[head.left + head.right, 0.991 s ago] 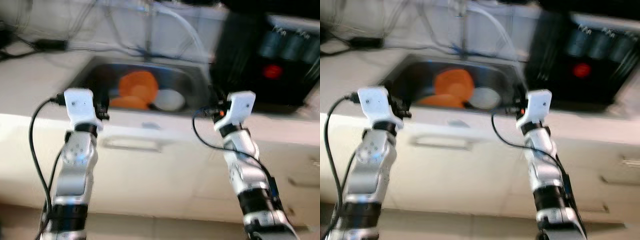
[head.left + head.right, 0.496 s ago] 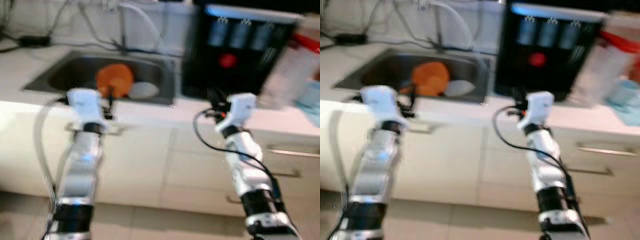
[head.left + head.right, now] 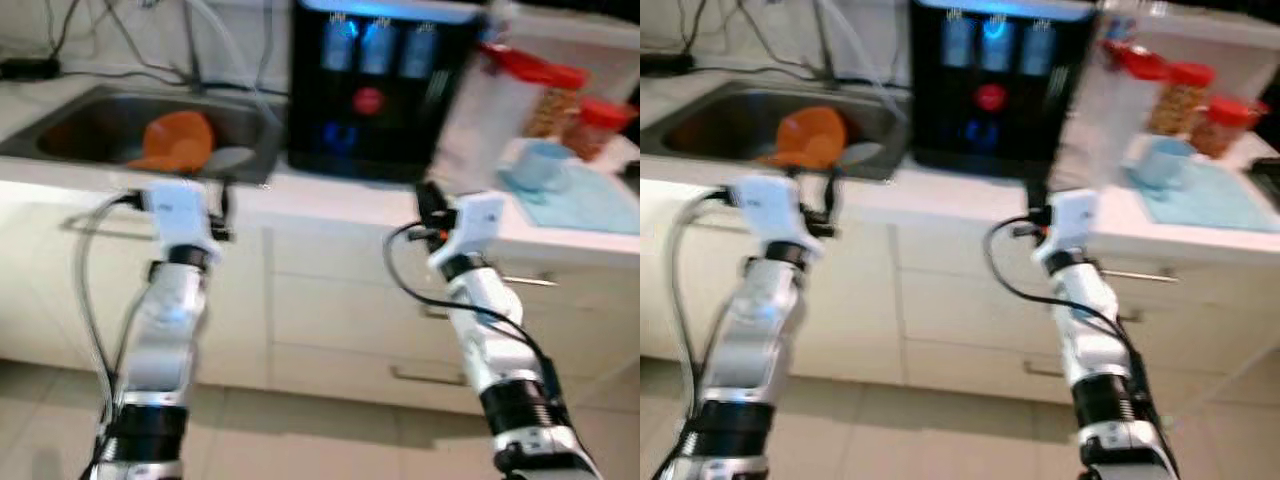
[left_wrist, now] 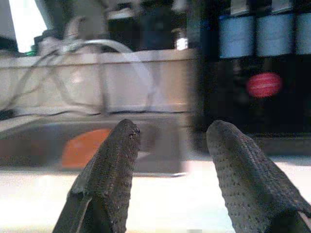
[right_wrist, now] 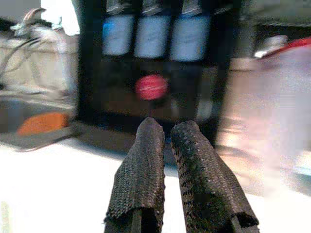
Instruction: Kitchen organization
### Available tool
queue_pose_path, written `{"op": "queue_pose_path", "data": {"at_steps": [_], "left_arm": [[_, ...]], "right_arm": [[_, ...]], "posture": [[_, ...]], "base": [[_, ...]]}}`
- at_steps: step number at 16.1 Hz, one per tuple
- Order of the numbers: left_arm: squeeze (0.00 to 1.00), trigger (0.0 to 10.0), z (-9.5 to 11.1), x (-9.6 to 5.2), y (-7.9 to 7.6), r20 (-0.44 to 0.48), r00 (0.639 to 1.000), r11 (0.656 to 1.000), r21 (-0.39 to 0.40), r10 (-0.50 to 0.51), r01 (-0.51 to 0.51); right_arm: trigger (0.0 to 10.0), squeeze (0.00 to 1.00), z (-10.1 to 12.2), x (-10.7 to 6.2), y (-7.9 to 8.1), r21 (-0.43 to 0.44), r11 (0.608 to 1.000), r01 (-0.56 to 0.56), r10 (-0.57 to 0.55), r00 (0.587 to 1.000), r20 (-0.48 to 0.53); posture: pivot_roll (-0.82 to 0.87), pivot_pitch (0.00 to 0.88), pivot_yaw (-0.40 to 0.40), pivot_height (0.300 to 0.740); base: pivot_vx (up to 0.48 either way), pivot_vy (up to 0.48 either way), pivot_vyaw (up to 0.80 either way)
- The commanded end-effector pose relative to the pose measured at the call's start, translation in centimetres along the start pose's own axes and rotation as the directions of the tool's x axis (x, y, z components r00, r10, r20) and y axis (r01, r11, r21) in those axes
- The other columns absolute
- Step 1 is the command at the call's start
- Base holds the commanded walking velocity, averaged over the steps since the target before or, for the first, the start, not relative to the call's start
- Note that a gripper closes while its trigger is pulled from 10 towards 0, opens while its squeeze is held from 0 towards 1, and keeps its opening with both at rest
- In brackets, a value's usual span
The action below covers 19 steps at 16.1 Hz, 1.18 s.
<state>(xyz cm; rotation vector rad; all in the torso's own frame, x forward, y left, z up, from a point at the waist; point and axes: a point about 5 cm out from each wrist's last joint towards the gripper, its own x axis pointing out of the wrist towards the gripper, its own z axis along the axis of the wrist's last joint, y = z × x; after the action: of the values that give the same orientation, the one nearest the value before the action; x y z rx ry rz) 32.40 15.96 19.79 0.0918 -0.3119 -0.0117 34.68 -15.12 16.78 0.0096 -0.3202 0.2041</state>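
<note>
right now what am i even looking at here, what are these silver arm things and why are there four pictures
This is a humanoid robot standing at a kitchen counter. The two wider pictures come from a stereo camera on its head, looking down at its own silver arms. The other two come from cameras on its wrists, looking along each gripper's black fingers.

The left gripper has its fingers spread apart and holds nothing. The right gripper has its fingers close together, also with nothing between them. Both are raised in front of the counter edge.

On the counter: a steel sink holding orange dishes, a black machine with a red button and blue lights, some red-lidded jars, and a light blue cup on a blue mat. The head pictures are somewhat blurred.
</note>
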Motion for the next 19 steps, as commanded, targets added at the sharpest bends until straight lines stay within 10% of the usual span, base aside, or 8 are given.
{"op": "queue_pose_path", "data": {"at_steps": [1, 8, 12, 19], "left_arm": [[0.0, 10.0, 0.0, 0.1, 0.5, -0.004, 1.0, 1.0, 0.015, 0.01, -0.01], [0.0, 10.0, -1.1, -0.1, 0.6, -0.038, 0.999, 1.0, 0.014, 0.002, -0.001], [0.0, 10.0, -5.9, -2.1, 1.0, -0.217, 0.976, 1.0, 0.007, -0.004, 0.006], [0.0, 10.0, -15.6, -9.2, 2.4, -0.587, 0.81, 0.999, 0.044, 0.004, 0.027]], "right_arm": [[10.0, 0.0, 0.2, 0.2, 0.2, 0.014, 1.0, -0.001, 0.001, 1.0, 0.01], [10.0, 0.0, -1.6, -0.6, -2.5, 0.046, 0.991, 0.127, -0.124, 0.989, -0.079], [10.0, 0.0, -4.2, -2.2, -4.6, 0.044, 0.971, 0.237, -0.224, 0.954, -0.198], [10.0, 0.0, -10.8, -7.8, -3.9, -0.021, 0.98, 0.198, -0.182, 0.846, -0.501]], "posture": [[0.09, 0.0, -0.034, 0.74], [0.08, 0.0, -0.039, 0.74], [0.07, 0.0, -0.036, 0.74], [0.06, 0.0, -0.041, 0.74]], "base": [[0.0, -0.48, 0.0], [0.0, -0.471, 0.0], [0.0, 0.0, 0.0], [0.0, 0.0, 0.0]]}}
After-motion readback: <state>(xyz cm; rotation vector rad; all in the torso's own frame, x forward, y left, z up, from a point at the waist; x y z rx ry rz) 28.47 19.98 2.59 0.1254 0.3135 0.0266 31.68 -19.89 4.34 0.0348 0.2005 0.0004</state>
